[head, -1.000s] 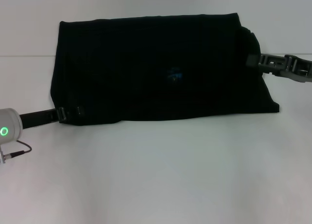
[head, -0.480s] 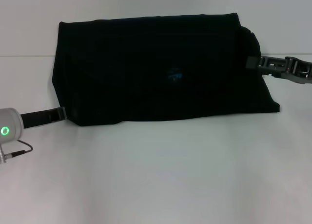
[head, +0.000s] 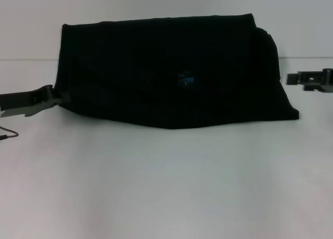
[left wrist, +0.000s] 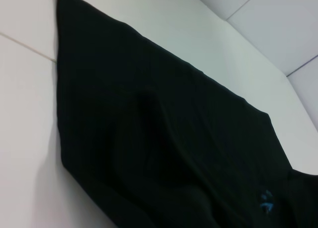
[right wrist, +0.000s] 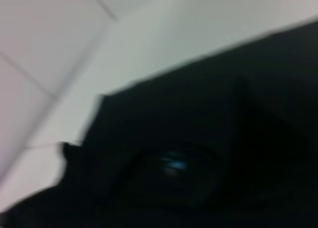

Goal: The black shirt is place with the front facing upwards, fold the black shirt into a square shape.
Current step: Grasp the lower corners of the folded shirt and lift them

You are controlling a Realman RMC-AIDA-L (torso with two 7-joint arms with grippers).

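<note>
While the black shirt (head: 171, 72) lies folded into a wide band across the upper middle of the head view on the white table (head: 166, 187), the two grippers sit at its opposite ends. The shirt's far edge runs near the top of the frame, its near edge sags to a shallow point at centre, and a small blue neck label (head: 185, 79) shows near its middle. The left gripper (head: 52, 93) reaches in from the left edge of the frame, its tip right at the shirt's lower left corner; whether it touches or pinches the cloth cannot be told, though its fingers are closed. The right gripper (head: 292, 78) shows at the right edge of the frame, just beside the shirt's right end and apart from it, bare table between them; its finger state cannot be told. Both wrist views show dark cloth with the blue label.
</note>
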